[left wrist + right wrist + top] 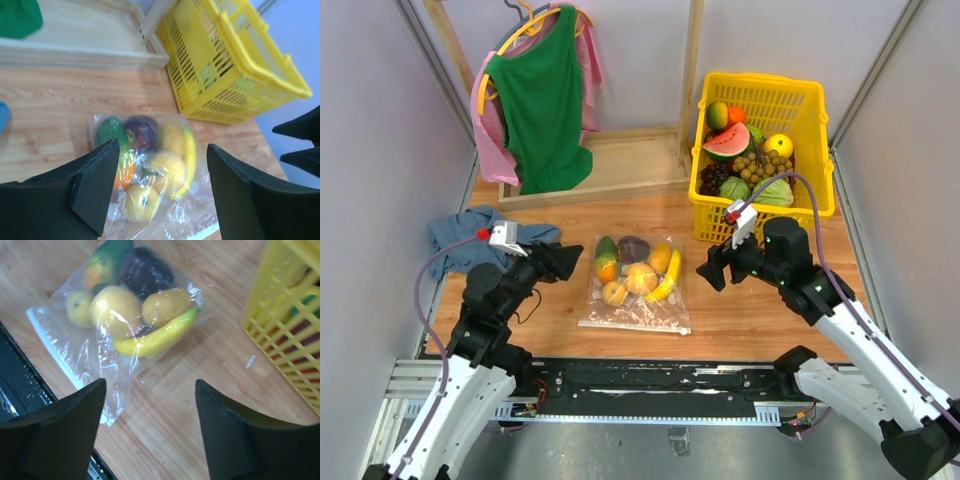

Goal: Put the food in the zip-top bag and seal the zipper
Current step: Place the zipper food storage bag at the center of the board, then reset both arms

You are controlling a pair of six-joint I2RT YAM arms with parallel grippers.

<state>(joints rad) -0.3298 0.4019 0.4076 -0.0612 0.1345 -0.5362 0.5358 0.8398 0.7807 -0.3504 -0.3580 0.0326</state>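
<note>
The zip-top bag [655, 310] lies flat on the table between the arms. The food is inside it: a green-orange mango [606, 258], a dark purple fruit [633, 247], orange and yellow round fruits [640, 277] and a banana [669, 280]. The zipper [634, 324] is the pale strip along the bag's near edge. The bag also shows in the left wrist view [195, 205] and the right wrist view [80, 350]. My left gripper [563, 262] is open and empty just left of the bag. My right gripper [712, 270] is open and empty just right of it.
A yellow basket [810, 110] with more toy fruit stands at the back right. A blue cloth [460, 240] lies at the left. A wooden rack [610, 165] with green and pink garments on hangers stands at the back.
</note>
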